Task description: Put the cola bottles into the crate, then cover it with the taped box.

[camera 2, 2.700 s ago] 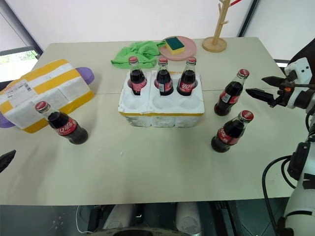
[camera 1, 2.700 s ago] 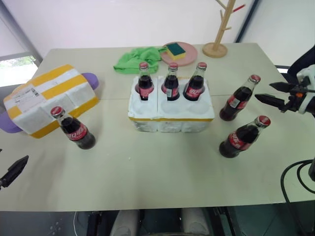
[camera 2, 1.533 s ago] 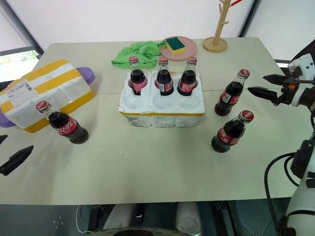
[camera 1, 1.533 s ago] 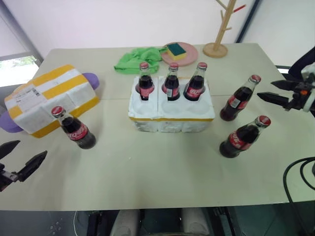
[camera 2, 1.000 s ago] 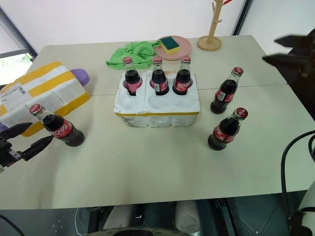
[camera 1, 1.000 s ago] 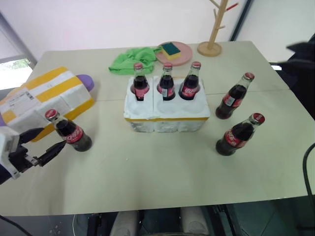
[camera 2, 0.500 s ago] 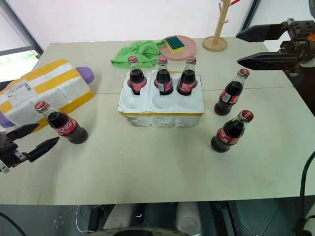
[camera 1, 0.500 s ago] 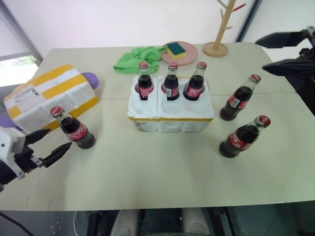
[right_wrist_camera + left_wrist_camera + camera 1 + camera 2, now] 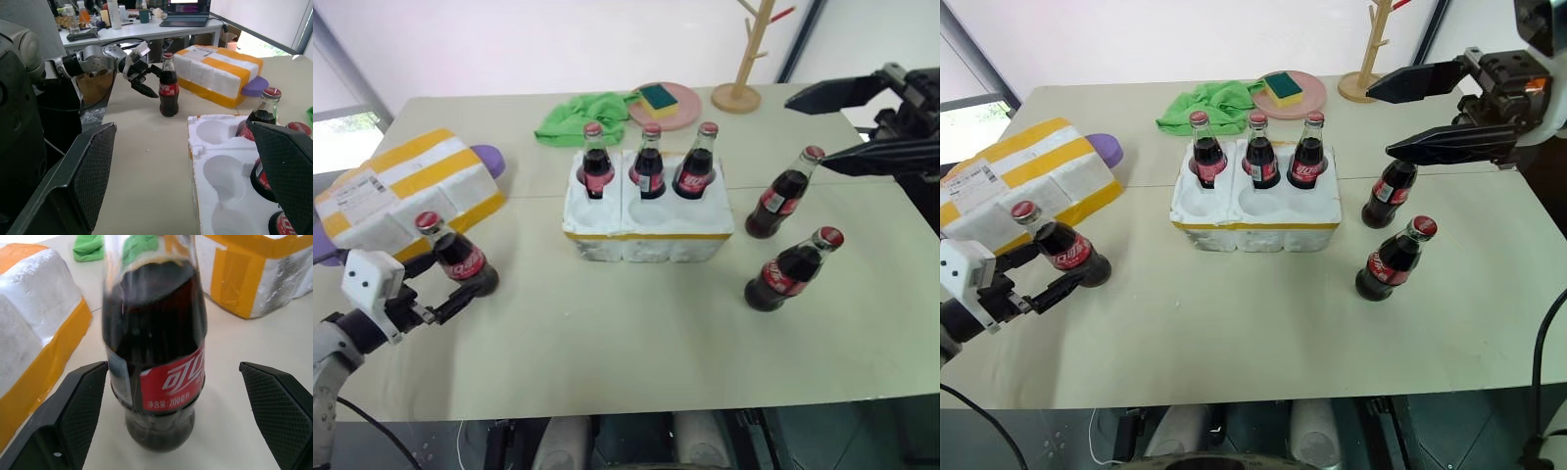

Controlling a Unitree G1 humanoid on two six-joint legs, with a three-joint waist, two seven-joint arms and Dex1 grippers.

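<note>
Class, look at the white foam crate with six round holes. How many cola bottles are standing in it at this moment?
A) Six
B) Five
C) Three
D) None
C: three cola bottles stand in the back row of the crate, its front three holes are empty, and three more bottles stand out on the table.
</note>
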